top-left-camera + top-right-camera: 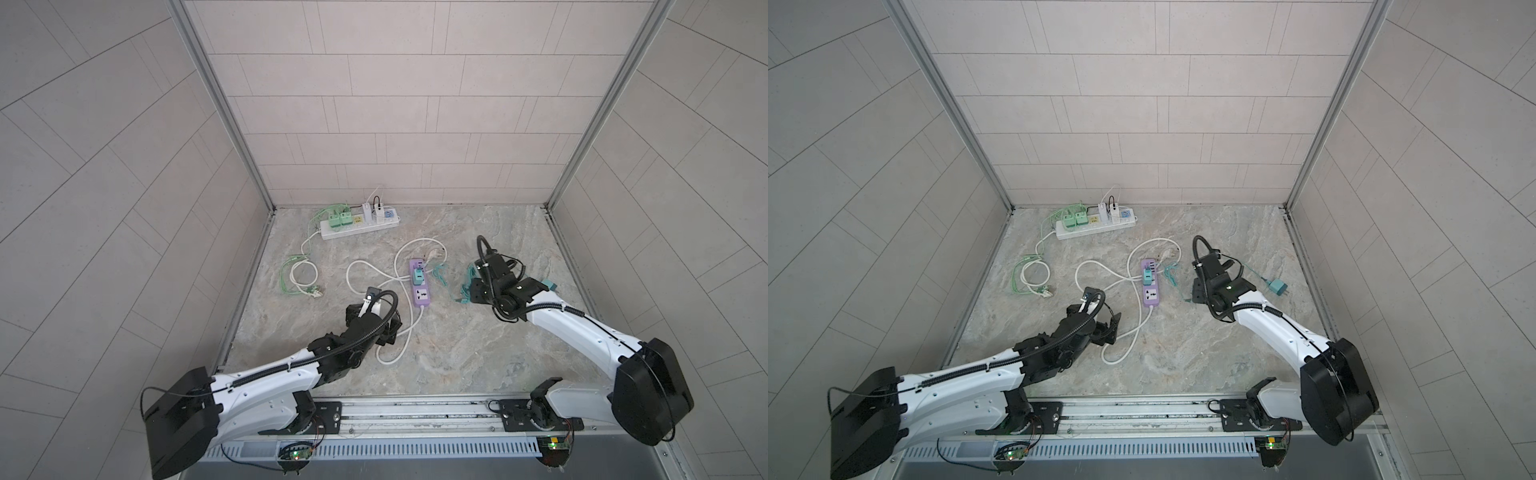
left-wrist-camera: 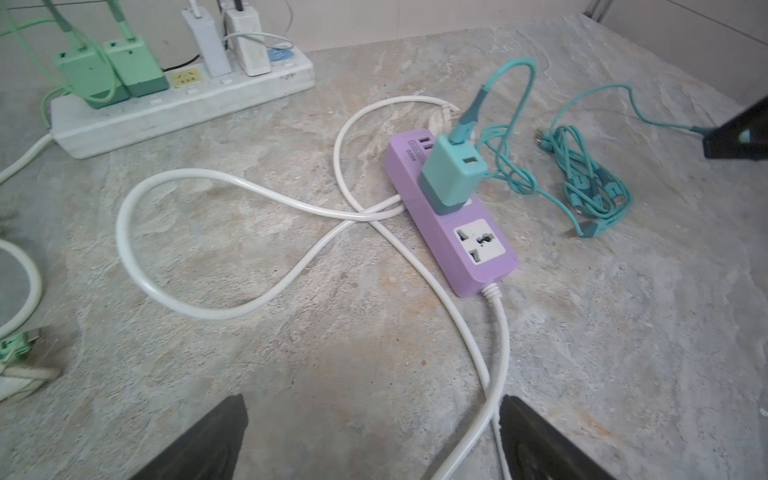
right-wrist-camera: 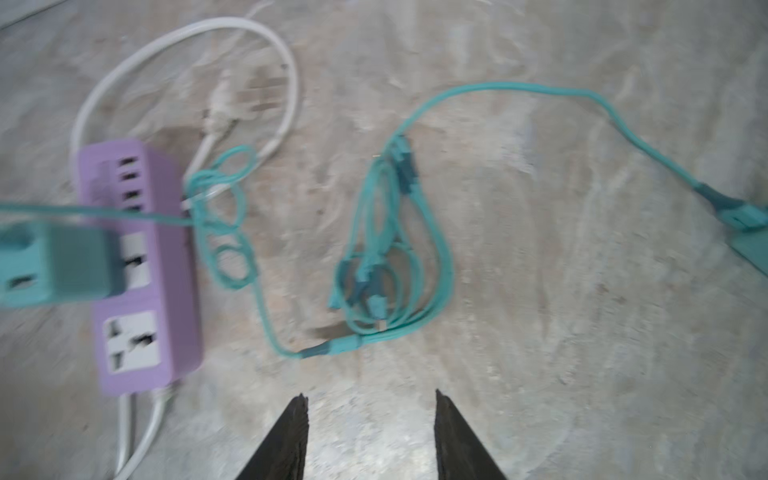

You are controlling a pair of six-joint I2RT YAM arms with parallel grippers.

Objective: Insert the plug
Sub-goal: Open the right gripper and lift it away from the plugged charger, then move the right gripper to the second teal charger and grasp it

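Observation:
A purple power strip [image 1: 420, 286] [image 1: 1150, 291] lies mid-floor. A teal charger [image 2: 451, 174] is plugged into it, and the socket [image 2: 478, 241] [image 3: 131, 343] at its near end is free. A loose teal plug [image 1: 1277, 286] [image 1: 550, 286] lies on the floor to the right, at the edge of the right wrist view [image 3: 750, 245]. Its cable runs to a teal bundle [image 3: 386, 257]. My right gripper [image 3: 371, 397] hovers between strip and plug, open, with only bare floor between its fingers. My left gripper [image 2: 374, 415] is wide open, short of the strip's near end, with the white cord [image 2: 490, 399] running by one finger.
A white power strip [image 1: 359, 226] with green chargers [image 1: 338, 219] and white adapters sits by the back wall. The purple strip's white cord [image 1: 370, 270] loops over the floor left of it. A green cable bundle [image 1: 295, 274] lies at far left. Tiled walls close three sides.

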